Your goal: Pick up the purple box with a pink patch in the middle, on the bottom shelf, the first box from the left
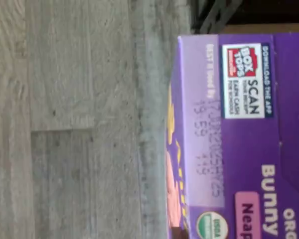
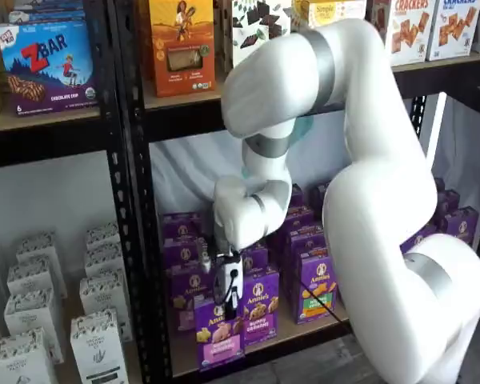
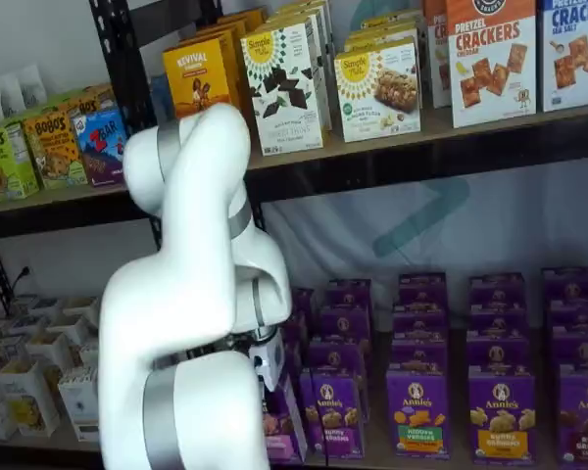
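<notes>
The white arm [image 2: 360, 184] fills much of both shelf views, bent down toward the bottom shelf [image 2: 264, 348], where rows of purple cartons stand. Its gripper [image 2: 228, 308] hangs directly over the front-row carton at the left end of that shelf — the purple box [image 2: 220, 340], with its pink band showing low on the front. In that shelf view the white gripper body sits at about twelve o'clock from the box, right at its top edge; the black fingers cannot be made out singly, so whether they are parted or closed on the carton I cannot tell. The neighbouring carton [image 2: 260, 308], at about two o'clock from the target, carries no pink band. The wrist view looks straight onto the box's top flap [image 1: 244, 124], very near, with grey floor [image 1: 65, 119] beyond it.

My reading: the approach is done and the descent is at or close to grasp height — the box stands on the board, so the closing and the lift are left.
</notes>
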You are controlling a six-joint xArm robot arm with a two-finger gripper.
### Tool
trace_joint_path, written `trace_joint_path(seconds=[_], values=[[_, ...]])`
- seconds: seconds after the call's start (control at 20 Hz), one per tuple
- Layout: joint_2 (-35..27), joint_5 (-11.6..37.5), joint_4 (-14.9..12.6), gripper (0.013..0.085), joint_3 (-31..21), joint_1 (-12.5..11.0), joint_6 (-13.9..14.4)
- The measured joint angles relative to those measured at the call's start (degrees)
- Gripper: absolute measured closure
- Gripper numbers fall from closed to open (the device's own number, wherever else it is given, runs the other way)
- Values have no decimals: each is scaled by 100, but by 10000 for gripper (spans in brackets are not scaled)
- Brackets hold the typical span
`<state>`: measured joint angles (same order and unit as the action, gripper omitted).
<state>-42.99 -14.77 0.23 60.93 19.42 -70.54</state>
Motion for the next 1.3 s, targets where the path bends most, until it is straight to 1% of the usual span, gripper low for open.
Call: trace_joint_path(seconds=[0.1,0.15,0.25,0.35,0.5,0.6,0.65,0.7,0.8,0.85,0.9,0.95,1.05,1.1,1.25,1.3], values=[[231,99,-200,690,-304,-54,137],[337,144,-229,690,-440,-75,144],[567,229,-203,690,-722,-107,83],[817,290,1,690,-1003,-116,-124],[1148,206,323,690,-1288,-110,-424],[1353,140,383,690,-1447,-112,-482],[1457,109,342,690,-1526,-119,-448],[1562,91,205,690,-1608,-138,-331],[1754,47,-349,690,-1755,-205,133],[1870,-36,-582,690,-1824,-236,325],[1980,-124,-715,690,-1887,-257,423],[2075,-201,-777,690,-1944,-271,465],[2275,-376,-778,690,-2050,-289,443],[2364,-451,-737,690,-2094,-294,398],[2687,-731,-452,690,-2227,-306,118],[2778,-790,-415,690,-2263,-313,78]])
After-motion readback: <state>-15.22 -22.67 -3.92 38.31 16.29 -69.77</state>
